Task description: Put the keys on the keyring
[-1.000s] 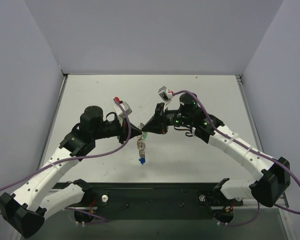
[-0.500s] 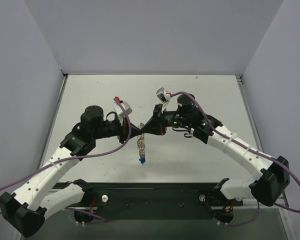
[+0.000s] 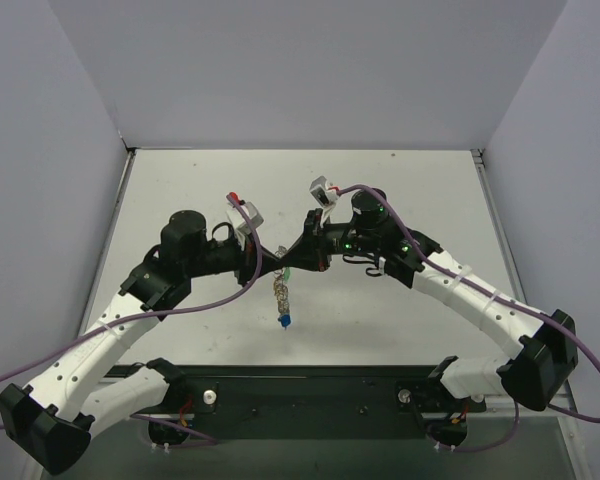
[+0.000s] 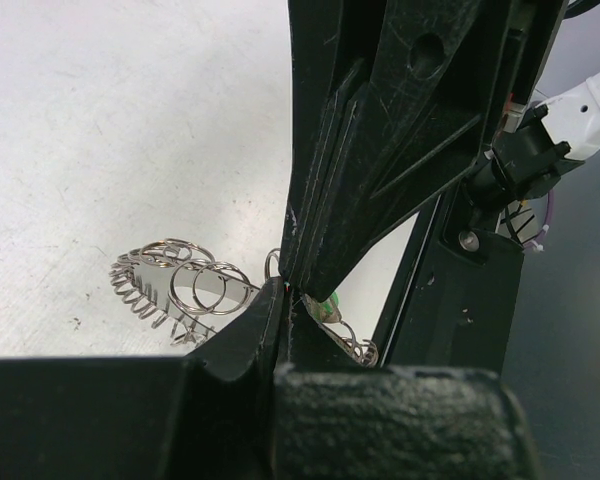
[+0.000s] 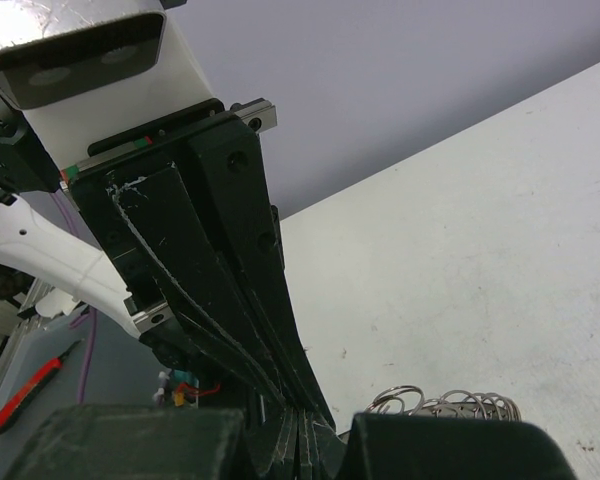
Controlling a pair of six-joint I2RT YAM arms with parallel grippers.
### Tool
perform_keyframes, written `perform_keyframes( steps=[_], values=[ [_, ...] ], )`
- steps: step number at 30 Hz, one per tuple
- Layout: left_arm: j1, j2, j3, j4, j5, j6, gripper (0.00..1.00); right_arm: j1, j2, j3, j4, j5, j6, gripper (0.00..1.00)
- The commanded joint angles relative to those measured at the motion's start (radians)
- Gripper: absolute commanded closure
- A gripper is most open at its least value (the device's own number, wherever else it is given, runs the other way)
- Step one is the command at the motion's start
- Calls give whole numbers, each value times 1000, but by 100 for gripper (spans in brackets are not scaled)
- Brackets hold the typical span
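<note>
In the top view my left gripper [image 3: 278, 262] and right gripper [image 3: 291, 266] meet tip to tip above the table's middle. The silvery coiled keyring [image 3: 280, 293] hangs below them with a blue-headed key [image 3: 285, 321] at its lower end. A green key head [image 3: 289, 270] shows at the tips. In the left wrist view my left gripper [image 4: 283, 290] is shut where the keyring [image 4: 170, 285] meets it, beside the green key [image 4: 328, 306]. The right gripper's fingers [image 4: 380, 130] press in from above. In the right wrist view the right gripper [image 5: 302, 432] is shut, and the keyring [image 5: 450, 405] shows beside it.
The white table [image 3: 400, 190] is walled at the back and both sides. A black base rail [image 3: 310, 385] runs along the near edge. Purple cables [image 3: 220, 300] trail from both wrists.
My right gripper has edged left very slightly, and the tips still meet. The keyring and blue key hang in the same place.
</note>
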Motion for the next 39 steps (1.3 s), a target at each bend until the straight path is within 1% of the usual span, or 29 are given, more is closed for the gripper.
perform_keyframes(
  steps=[1,11,18,25,34,39],
  values=[
    [-1,-42,12,129,99,-9,100,9,-21,-6,52,26,-33,100],
    [-1,-63,10,129,177,28,100,7,-55,-17,58,32,-34,100],
    [-1,-71,9,143,228,25,100,6,-60,-26,61,40,-36,100],
    [-1,-80,4,168,233,3,100,6,-75,-37,58,49,-40,100],
    [-1,-88,-2,177,170,-21,100,3,-112,-58,55,61,-47,100],
    [-1,-89,-4,197,185,-32,100,-2,-124,-70,55,66,-47,100]
  ],
)
